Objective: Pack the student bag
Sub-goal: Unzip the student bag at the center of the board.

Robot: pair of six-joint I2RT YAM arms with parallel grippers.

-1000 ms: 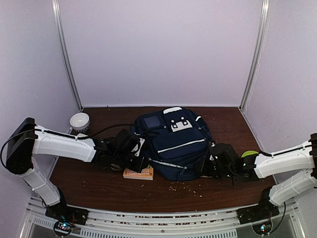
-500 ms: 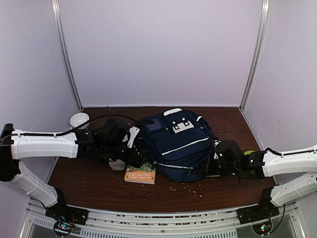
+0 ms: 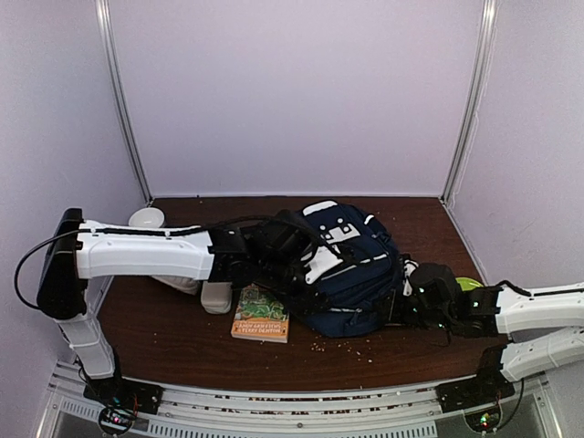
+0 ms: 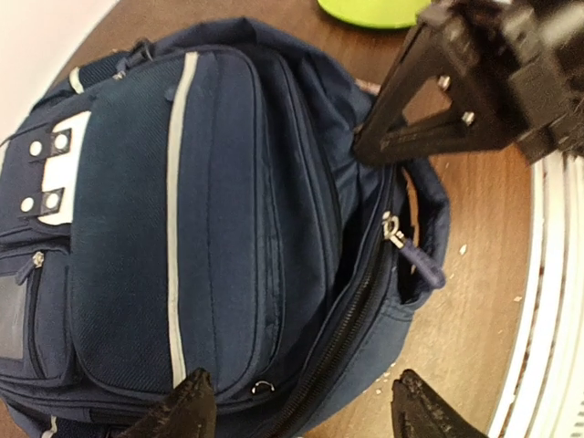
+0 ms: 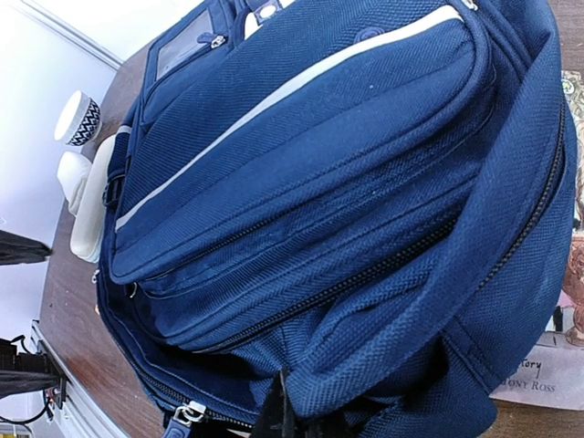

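Navy blue across the student bag [image 3: 365, 292], cut by a white stripe [image 4: 175, 274] and a white patch [image 4: 55, 169] with dark studs. Dark reddish-brown wood under it on the table [image 3: 182, 342]. Green and orange on the book [image 3: 261, 315] cover. Bright lime on the object [image 4: 370, 7] behind. White with what looks like a dark blue zigzag band on the cup [image 5: 78, 117]. Pale lilac on the walls [image 3: 292, 91].

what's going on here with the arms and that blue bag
Two robot arms are working on a navy student bag lying on the table. The right gripper is clamped on the fabric at the bag's right edge. The left gripper hovers open above the bag, near a zipper that looks partly undone. A book lies on the table just to the left of the bag, not yet packed.
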